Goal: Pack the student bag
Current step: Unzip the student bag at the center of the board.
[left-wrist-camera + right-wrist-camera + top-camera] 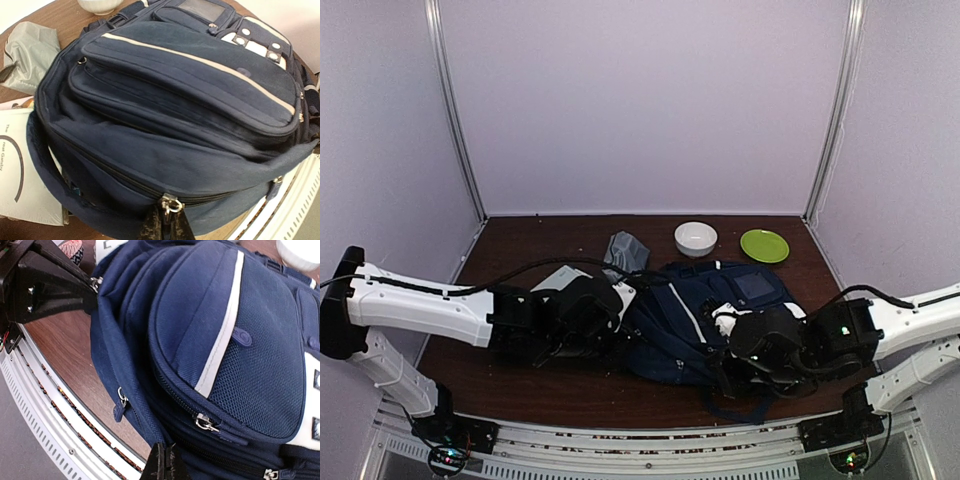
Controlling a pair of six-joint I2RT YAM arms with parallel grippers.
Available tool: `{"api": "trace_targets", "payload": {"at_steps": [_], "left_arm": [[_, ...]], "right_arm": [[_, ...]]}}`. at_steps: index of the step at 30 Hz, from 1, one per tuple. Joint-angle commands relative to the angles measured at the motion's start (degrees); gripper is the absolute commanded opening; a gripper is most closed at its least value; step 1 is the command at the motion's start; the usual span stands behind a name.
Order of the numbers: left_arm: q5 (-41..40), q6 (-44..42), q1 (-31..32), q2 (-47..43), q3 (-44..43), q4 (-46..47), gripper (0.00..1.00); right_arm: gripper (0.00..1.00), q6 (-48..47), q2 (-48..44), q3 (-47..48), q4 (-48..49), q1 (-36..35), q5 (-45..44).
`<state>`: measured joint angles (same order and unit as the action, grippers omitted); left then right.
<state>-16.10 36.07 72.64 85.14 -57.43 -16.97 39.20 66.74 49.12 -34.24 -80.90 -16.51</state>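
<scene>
The navy student bag (695, 305) lies flat mid-table with its white-striped pockets facing up. It fills the left wrist view (175, 100) and the right wrist view (215, 330). My left gripper (620, 335) is at the bag's left end. Its fingers (167, 222) are shut on the metal zipper pull (170, 204) of the main compartment. My right gripper (725, 375) is at the bag's near right edge. Its fingers (165, 462) are pressed together on a fold of the bag's fabric.
A white book (22, 172) lies beside the bag, partly under it and my left arm (420, 305). A grey pouch (626, 250), a white bowl (695, 238) and a green plate (764, 245) sit behind the bag. The table's near rail (45, 410) runs close to the bag.
</scene>
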Motion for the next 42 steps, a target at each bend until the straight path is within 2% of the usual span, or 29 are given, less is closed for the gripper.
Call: {"api": "trace_targets", "payload": {"at_steps": [1,5,8,13,14,16,21,28,36,39,42], "left_arm": [[-3.5,0.9,-2.0,-2.7,2.2,0.5,0.0],[-0.5,-1.0,-2.1,-3.4,4.6,3.8,0.0],[2.1,-1.6,-2.0,-3.8,6.1,6.8,0.0],[4.5,-2.6,-1.7,-4.0,6.3,8.4,0.0],[4.6,-2.6,-1.7,-4.1,6.4,8.8,0.0],[4.7,-2.6,-1.5,-4.2,6.7,9.4,0.0],[4.8,-2.0,-1.2,-4.5,6.9,10.2,0.0],[4.6,-0.8,-0.9,-6.9,8.8,12.0,0.0],[4.6,-1.0,-0.9,-7.9,9.6,12.5,0.0],[4.7,-0.7,-0.8,-8.1,9.8,12.7,0.0],[4.6,-0.7,-0.8,-8.5,10.0,12.8,0.0]], "right_arm": [[0.0,6.3,-3.3,-3.9,-5.7,-0.9,0.3],[0.0,9.0,-5.3,-7.1,-4.4,-1.8,1.0],[0.03,7.5,-6.0,-5.6,-3.1,-2.0,0.8],[0.47,2.4,-5.0,3.7,-1.6,-2.1,-1.7],[0.53,1.0,-3.9,6.0,-0.9,-2.0,-2.0],[0.58,-1.9,-0.9,9.8,0.8,-1.6,-2.5],[0.58,-4.2,9.3,16.3,4.2,0.0,-1.9],[0.54,-1.3,13.0,11.0,14.9,2.5,2.2],[0.48,-0.9,17.5,10.9,16.2,3.4,3.3],[0.44,-0.7,18.9,10.7,16.4,3.9,3.3],[0.33,-0.5,20.1,11.0,15.8,4.1,3.3]]}}
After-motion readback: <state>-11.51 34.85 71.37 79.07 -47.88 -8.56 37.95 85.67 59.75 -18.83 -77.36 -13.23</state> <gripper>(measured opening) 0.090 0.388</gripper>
